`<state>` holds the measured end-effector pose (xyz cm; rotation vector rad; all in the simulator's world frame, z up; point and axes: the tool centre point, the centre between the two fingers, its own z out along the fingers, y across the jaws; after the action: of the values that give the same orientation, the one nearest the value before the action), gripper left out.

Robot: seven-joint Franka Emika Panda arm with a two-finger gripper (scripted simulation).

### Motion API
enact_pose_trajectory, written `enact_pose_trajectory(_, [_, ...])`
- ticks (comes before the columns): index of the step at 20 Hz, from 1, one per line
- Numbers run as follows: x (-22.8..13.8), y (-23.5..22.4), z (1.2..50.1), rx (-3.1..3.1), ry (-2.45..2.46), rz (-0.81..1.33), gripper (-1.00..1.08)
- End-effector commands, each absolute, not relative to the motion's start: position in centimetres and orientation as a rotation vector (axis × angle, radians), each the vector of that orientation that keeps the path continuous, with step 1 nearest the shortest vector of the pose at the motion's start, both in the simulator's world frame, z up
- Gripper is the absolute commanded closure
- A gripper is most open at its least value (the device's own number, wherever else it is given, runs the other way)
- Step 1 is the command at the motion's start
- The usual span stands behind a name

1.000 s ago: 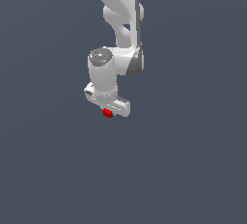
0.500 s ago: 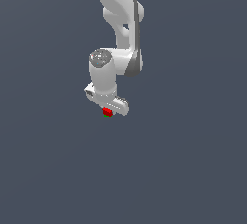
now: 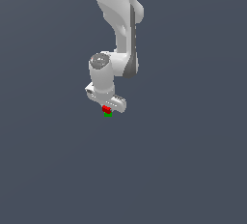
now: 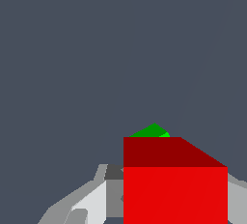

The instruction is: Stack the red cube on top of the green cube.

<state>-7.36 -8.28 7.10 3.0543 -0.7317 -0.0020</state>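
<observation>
Arm: the white Panda arm (image 3: pixel 120 30) comes down from the twelve o'clock edge of the exterior view, its wrist bent toward the middle of the picture.
Gripper: the gripper (image 3: pixel 107 108) points straight down, just below the wrist housing; in the wrist view (image 4: pixel 176 203) its grey and white fingers (image 4: pixel 91 203) flank the red cube on both sides.
Jaws: closed on the red cube, which sits between the fingertips.
Red cube: the red cube (image 3: pixel 106 109) is held at the gripper's tip, slightly at seven o'clock of the exterior picture's centre; in the wrist view (image 4: pixel 174 184) it fills the space between the fingers, with its top and one bright face showing.
Green cube: the green cube (image 3: pixel 107 114) lies directly under the red cube, on the floor; in the wrist view (image 4: pixel 152 131) only a small green corner peeks out past the red cube's far edge.
Relation: red sits above green and nearly in line with it; whether the two touch cannot be told.
Floor: plain dark grey-blue floor (image 3: pixel 183 160) all round.
</observation>
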Motion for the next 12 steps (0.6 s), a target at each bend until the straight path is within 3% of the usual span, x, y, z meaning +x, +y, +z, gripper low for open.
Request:
enact_pose_trajectory(1, [-7.93,-8.47,6.58,3.055,-0.731,0.000,1.08])
enact_pose_trajectory(5, [-8.24,-8.58,6.27,3.055,-0.731,0.000,1.08])
enact_pose_trajectory(6, [-8.24,-8.58,6.27,3.055,-0.731,0.000,-0.92])
enact_pose_trajectory(12, [-8.24,-8.58,6.27,3.055,-0.731,0.000,-0.92])
